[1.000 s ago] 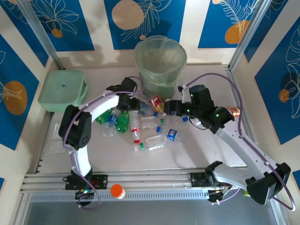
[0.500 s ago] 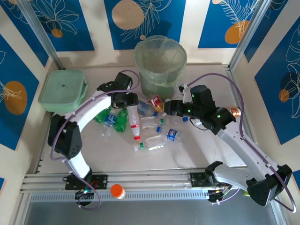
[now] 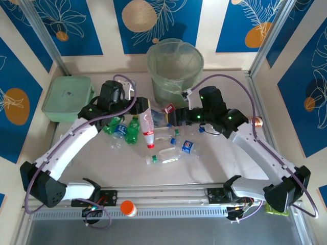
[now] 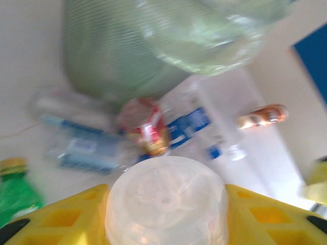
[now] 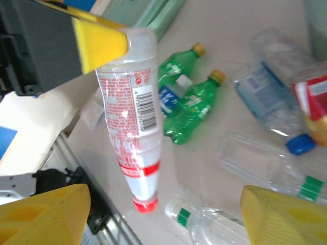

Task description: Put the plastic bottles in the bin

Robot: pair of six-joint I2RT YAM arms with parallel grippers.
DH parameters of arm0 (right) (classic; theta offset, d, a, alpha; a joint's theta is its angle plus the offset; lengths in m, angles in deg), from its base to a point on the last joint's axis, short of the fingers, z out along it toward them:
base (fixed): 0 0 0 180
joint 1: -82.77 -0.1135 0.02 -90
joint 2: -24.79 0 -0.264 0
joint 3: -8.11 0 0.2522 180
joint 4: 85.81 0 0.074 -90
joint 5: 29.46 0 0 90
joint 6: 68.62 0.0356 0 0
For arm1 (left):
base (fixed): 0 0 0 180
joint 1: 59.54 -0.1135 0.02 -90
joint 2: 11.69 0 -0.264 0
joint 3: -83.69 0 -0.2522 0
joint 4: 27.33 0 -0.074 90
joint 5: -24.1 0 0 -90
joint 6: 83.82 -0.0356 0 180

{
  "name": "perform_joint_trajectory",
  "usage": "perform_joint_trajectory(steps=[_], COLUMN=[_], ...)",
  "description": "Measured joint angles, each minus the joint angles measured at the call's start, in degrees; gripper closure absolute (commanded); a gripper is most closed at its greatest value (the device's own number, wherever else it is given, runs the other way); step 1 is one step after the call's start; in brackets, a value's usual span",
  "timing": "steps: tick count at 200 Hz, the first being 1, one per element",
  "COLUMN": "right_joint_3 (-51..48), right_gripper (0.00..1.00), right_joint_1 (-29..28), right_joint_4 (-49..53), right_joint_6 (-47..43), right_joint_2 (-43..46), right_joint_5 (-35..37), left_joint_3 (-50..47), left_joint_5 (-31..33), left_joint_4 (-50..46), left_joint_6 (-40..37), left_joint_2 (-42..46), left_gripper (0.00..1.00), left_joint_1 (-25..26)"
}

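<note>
A clear bottle (image 3: pixel 148 125) with a red-and-white label and a red cap hangs cap-down at the centre of the top view, just below and left of the bin (image 3: pixel 158 76). The left jaws are clenched on its base, with a yellow finger (image 4: pixel 66 214) on either side. The right jaws stand released and bare just right of it, above the other bottles (image 3: pixel 168 153) lying on the bench (image 3: pixel 230 163). The label carries a barcode; its print is too small to read.

Plastic bottles (image 3: pixel 162 133) are lying scattered on the tabletop (image 3: pixel 214 163) before the bin (image 3: pixel 175 71), a box (image 3: pixel 68 98) sitting to its left.
</note>
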State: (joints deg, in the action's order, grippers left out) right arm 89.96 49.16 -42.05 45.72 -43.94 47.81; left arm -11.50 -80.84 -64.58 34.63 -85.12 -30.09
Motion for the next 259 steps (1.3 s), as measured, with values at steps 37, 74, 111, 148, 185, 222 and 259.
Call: perform_joint_trajectory(steps=[37, 74, 111, 148, 185, 222, 259], right_joint_3=[0.31, 3.76, 4.26, 4.35, 3.98, 2.75, 2.25], right_gripper=[0.17, 0.17, 0.21, 0.42, 0.48, 0.49, 0.49], right_joint_1=[-4.20, -0.37, 1.36, 1.27, 1.27, 1.27, 1.40], right_joint_4=[-1.75, -3.74, -6.27, -9.07, -11.87, -13.35, -13.77], right_joint_6=[0.42, -0.96, -0.83, 0.87, 2.71, 3.63, 3.82], right_joint_2=[-1.36, -3.19, -5.79, -6.56, -6.51, -5.95, -4.87], right_joint_5=[-0.83, -12.20, -20.76, -26.32, -28.70, -28.94, -28.35], left_joint_3=[-2.45, -3.93, -5.51, -5.99, -5.99, -5.97, -5.90], left_joint_5=[-11.67, -19.26, -24.06, -26.23, -27.02, -27.87, -25.97], left_joint_4=[12.31, 20.74, 27.19, 29.79, 31.19, 31.76, 28.33], left_joint_6=[3.21, 6.36, 9.55, 11.61, 12.20, 12.94, 8.39], left_joint_2=[0.87, 2.89, 4.13, 3.98, 3.98, 4.00, 6.38], left_gripper=[0.52, 0.52, 0.52, 0.52, 0.49, 0.23, 0.11], left_joint_1=[0.00, 0.00, 0.00, 0.00, 0.00, 0.09, 0.11])
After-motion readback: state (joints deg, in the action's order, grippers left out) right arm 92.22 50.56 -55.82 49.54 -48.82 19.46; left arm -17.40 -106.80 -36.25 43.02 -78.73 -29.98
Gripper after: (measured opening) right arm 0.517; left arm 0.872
